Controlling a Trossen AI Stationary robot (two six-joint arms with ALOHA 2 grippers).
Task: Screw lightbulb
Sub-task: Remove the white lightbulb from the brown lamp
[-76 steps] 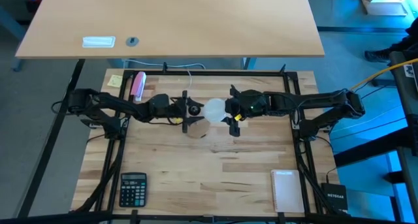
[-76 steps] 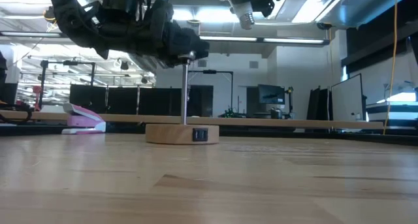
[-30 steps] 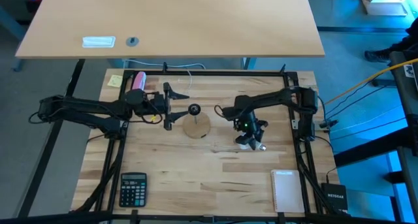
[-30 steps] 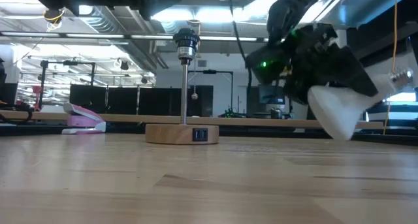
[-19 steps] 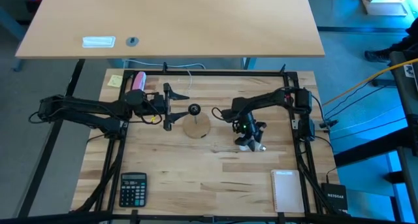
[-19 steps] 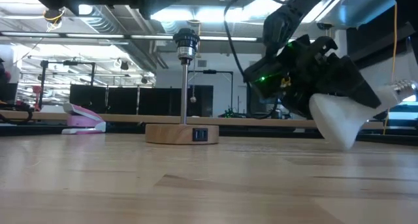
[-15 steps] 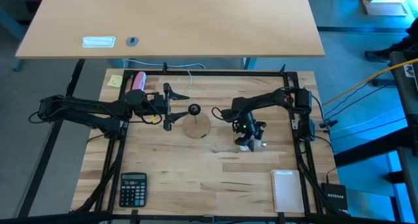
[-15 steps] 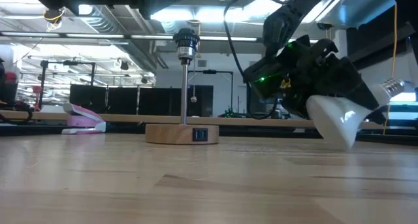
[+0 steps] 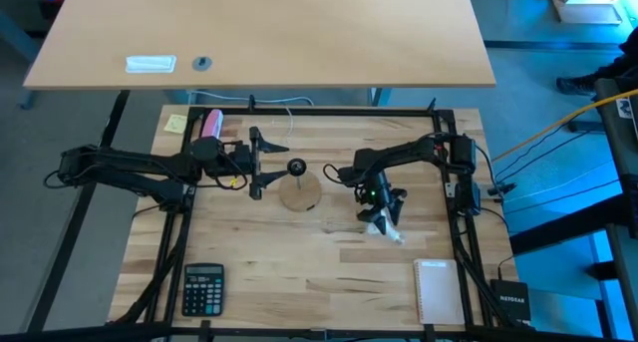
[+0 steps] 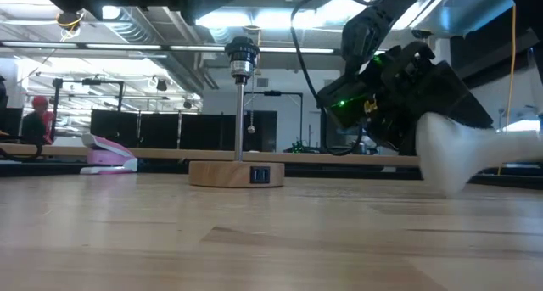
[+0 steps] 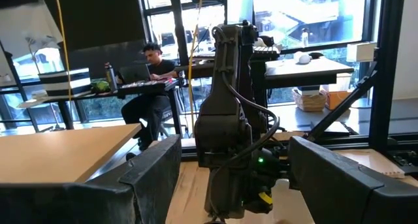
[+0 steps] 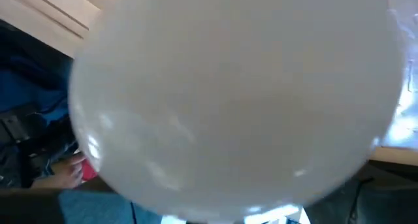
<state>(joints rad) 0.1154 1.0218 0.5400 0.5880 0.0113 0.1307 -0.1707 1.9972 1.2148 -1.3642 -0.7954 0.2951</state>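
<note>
A: What is hard to see?
B: The bulb (image 10: 450,151) is blurred, lower right, near the table (image 9: 299,262), base rightwards. Right gripper's (image 9: 382,214) grip unclear.
A: Left gripper (image 9: 255,163)?
B: Wide.

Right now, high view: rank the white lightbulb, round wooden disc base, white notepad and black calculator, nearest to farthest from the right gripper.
From the right gripper:
1. White lightbulb, at the gripper.
2. White notepad, front right; round wooden disc base, table centre: too close to call.
3. Black calculator, front left.
</note>
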